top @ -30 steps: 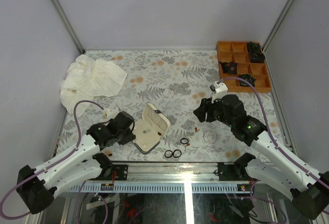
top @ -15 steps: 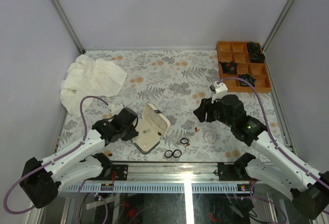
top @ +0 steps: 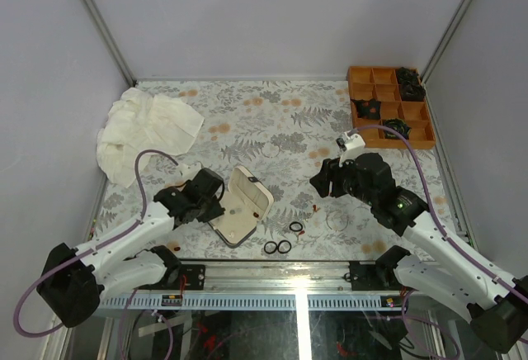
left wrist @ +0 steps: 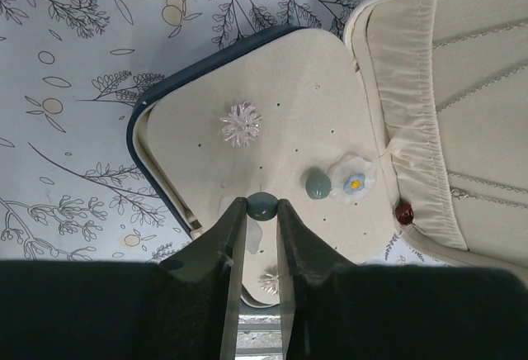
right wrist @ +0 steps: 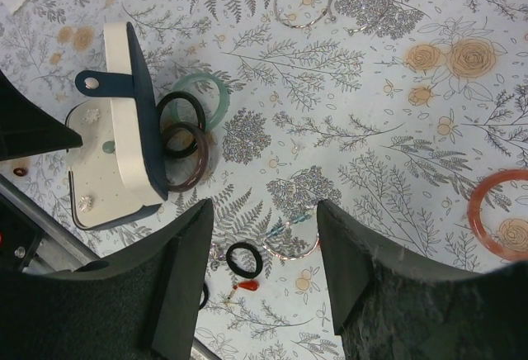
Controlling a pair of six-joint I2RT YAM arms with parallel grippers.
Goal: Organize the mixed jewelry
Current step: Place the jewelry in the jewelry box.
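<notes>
Left end effector (left wrist: 261, 206) clenched on a green stud (left wrist: 262, 206), over the open case (left wrist: 280, 96) pad. Right end effector (right wrist: 264, 209) released, hovering; black ring (right wrist: 244, 259) on the surface (right wrist: 371, 87) between its fingers, at 6 o'clock.

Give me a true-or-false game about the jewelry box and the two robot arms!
1. The case is open. True.
2. The right jaws hold a black ring. False: they are open and empty.
3. A green stud sits between the left jaws. True.
4. The orange tray is right next to the white cloth. False: the tray is in the far right corner and the cloth is at the far left.
5. Two black rings lie side by side. True.
</notes>
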